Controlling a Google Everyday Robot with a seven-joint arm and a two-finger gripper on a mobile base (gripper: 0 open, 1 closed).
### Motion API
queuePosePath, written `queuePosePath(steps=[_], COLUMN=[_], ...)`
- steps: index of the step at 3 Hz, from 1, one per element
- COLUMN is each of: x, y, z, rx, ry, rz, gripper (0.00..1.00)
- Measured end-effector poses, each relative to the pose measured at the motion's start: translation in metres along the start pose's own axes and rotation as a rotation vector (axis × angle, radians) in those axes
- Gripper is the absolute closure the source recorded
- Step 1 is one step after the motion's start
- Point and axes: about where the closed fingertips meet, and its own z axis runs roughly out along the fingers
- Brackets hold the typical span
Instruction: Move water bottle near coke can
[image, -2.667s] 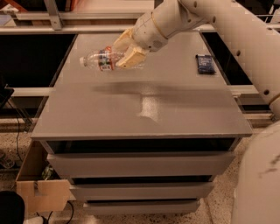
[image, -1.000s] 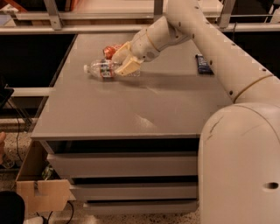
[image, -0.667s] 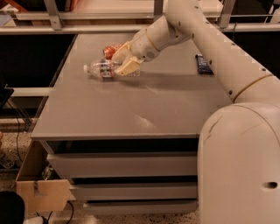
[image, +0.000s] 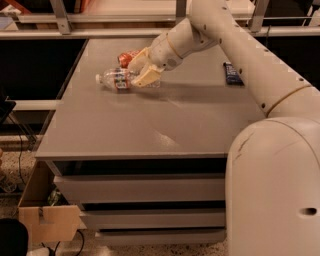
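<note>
water bottle (image: 116, 80), clear ribbed plastic with white cap pointing left and a red/white/green label, is lying on its side near the table's (image: 150, 130) far-left corner, gripper (image: 134, 75) is releasing its base end, coke can (image: 127, 56) is lying just behind toward the far edge.

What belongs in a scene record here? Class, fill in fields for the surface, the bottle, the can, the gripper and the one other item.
table: grey flat top
water bottle: lying on its side at the far left of the top
coke can: on its side just behind the bottle, close to it; contact cannot be told
gripper: over the bottle's right end, jaws opening to release the bottle
dark blue packet: flat near the right edge, apart from the rest
</note>
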Motion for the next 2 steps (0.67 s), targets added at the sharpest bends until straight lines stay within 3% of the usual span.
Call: queuePosePath(steps=[1, 2], x=[0.002, 0.001], y=[0.000, -0.004], z=[-0.006, -0.017], rx=[0.000, 0.001], ry=[-0.012, -0.019], rz=[0.000, -0.011], gripper=[0.13, 0.00])
